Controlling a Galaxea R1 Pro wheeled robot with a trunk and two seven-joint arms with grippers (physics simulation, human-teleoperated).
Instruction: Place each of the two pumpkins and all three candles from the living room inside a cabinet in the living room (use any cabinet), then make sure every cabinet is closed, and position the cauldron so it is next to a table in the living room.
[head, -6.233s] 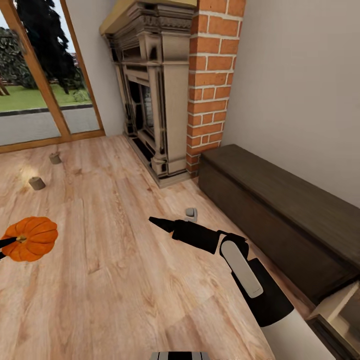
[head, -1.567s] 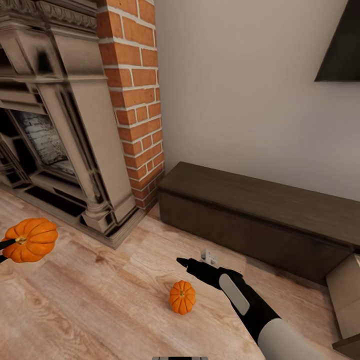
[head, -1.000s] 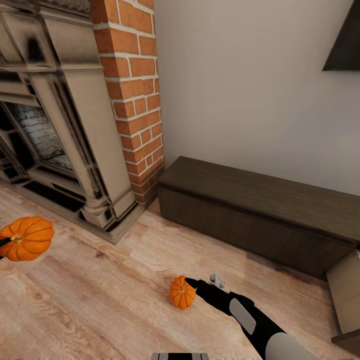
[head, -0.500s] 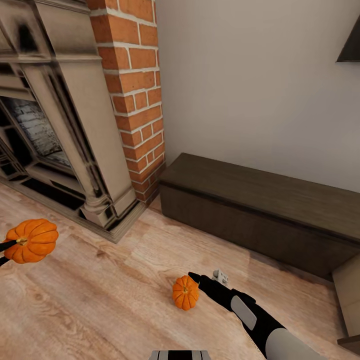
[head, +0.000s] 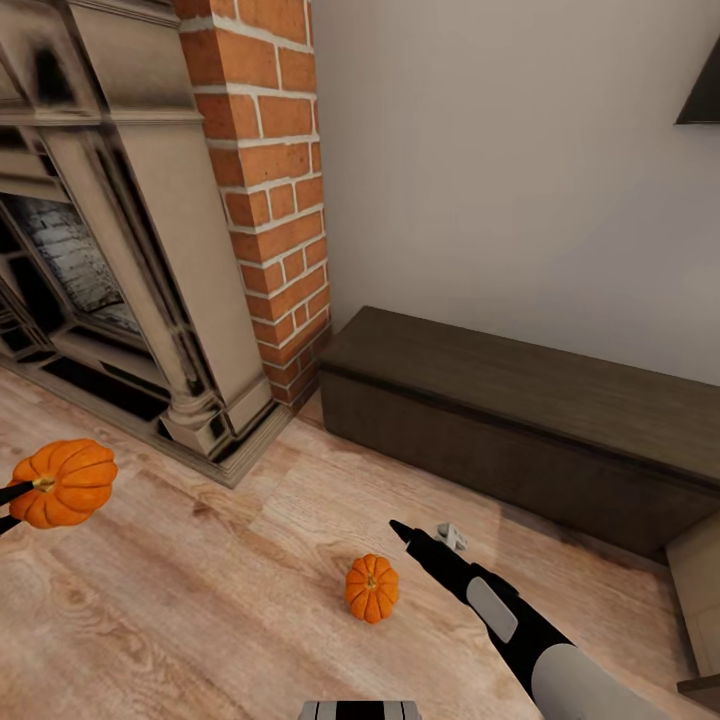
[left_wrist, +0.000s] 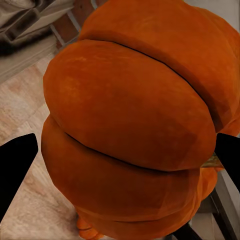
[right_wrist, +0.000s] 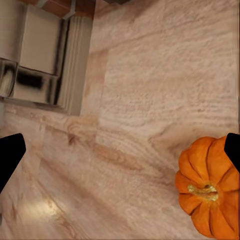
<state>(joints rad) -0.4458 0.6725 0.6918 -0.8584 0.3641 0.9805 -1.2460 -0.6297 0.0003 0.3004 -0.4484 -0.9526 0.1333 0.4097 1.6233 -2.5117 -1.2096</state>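
We've got one pumpkin (head: 60, 483) pinched in our left tool (left_wrist: 120, 160) at nine o'clock, right tool (right_wrist: 120, 145) spread beside the floor pumpkin (head: 371, 588), which could roll if nudged.

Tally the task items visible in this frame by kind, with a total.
Pumpkins: 2, one held between the left gripper's fingers (held pumpkin), one on the floor (floor pumpkin) by the right gripper.
Cabinets: 1, the dark-brown cabinet along the wall.
Total: 3.
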